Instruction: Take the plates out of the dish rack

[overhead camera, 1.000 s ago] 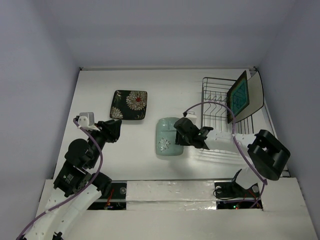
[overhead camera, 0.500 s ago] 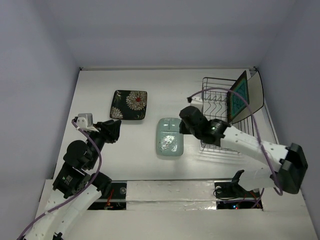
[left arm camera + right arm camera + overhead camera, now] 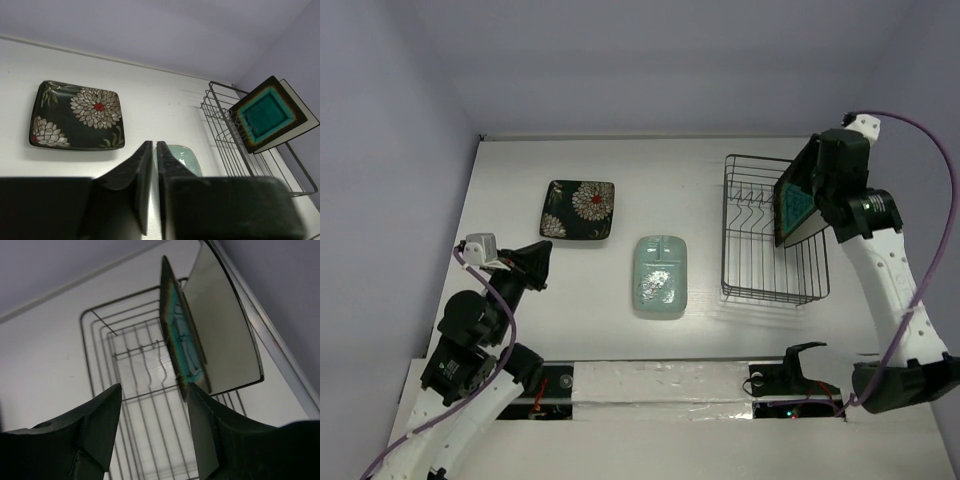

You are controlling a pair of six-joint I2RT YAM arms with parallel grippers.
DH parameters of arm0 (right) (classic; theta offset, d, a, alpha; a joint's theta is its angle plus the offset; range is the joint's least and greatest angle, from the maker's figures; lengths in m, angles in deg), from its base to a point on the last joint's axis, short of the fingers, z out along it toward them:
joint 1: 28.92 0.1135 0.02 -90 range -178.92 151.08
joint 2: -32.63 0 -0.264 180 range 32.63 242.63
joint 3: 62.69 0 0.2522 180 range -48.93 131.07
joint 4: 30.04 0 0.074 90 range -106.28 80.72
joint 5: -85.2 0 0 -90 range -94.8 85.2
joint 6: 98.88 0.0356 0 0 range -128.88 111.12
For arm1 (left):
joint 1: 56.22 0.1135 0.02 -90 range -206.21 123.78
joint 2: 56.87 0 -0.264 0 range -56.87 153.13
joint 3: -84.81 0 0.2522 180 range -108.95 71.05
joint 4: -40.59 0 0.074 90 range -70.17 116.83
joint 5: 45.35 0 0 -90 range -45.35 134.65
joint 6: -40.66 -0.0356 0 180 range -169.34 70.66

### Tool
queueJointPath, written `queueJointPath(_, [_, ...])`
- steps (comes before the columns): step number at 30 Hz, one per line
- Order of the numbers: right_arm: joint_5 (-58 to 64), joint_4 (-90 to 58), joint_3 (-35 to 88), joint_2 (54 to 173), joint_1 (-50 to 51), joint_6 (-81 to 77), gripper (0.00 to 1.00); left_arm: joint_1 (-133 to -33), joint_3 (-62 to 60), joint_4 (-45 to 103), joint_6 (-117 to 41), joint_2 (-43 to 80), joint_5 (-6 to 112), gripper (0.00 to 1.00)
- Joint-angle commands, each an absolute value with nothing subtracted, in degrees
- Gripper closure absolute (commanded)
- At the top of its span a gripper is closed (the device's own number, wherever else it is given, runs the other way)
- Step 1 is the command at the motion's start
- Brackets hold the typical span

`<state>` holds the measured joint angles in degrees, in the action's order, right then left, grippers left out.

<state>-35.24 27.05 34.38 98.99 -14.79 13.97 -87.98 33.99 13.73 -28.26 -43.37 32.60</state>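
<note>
Two plates stand upright in the dish rack (image 3: 760, 250) at its right end: the teal one (image 3: 797, 195) (image 3: 181, 347) in front and the cream-white one (image 3: 225, 330) (image 3: 300, 112) behind it. My right gripper (image 3: 154, 387) (image 3: 823, 170) hovers open over them, and the teal plate's edge lies just beyond its right fingertip. The black floral plate (image 3: 579, 209) (image 3: 77, 115) and the mint plate (image 3: 658, 276) (image 3: 186, 157) lie flat on the table. My left gripper (image 3: 152, 145) (image 3: 542, 262) is shut on nothing, near the table's left side.
The rack's wire prongs (image 3: 150, 365) stand empty left of the two plates. The side wall (image 3: 280, 300) runs close behind the cream plate. A white taped strip (image 3: 660, 385) borders the near table edge by the arm bases.
My right arm has swung from the mint plate up and right to the plates in the rack, and its jaws have opened wider. The left gripper has shut and drawn back slightly.
</note>
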Motion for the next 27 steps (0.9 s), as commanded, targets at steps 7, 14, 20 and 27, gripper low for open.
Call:
queueJointPath(7, [-18.3, 25.6, 35.9, 107.8, -34.4, 4.7, 0.4, -87.8, 34.7, 16.8, -28.9, -46.1, 32.8, 0.75])
queueJointPath(14, [-8.9, 26.5, 40.7, 120.0, -36.8, 1.3, 0.41, -87.8, 34.8, 17.1, -29.1, -46.7, 32.8, 0.65])
queueJointPath(20, [-6.1, 24.2, 40.7, 123.9, -36.8, 1.6, 0.5, -88.3, 34.7, 17.0, -29.1, -46.9, 32.8, 0.64])
queueJointPath(27, [-9.6, 27.8, 45.8, 123.9, -36.8, -0.8, 0.57, -88.3, 34.7, 17.2, -29.3, -46.5, 32.8, 0.63])
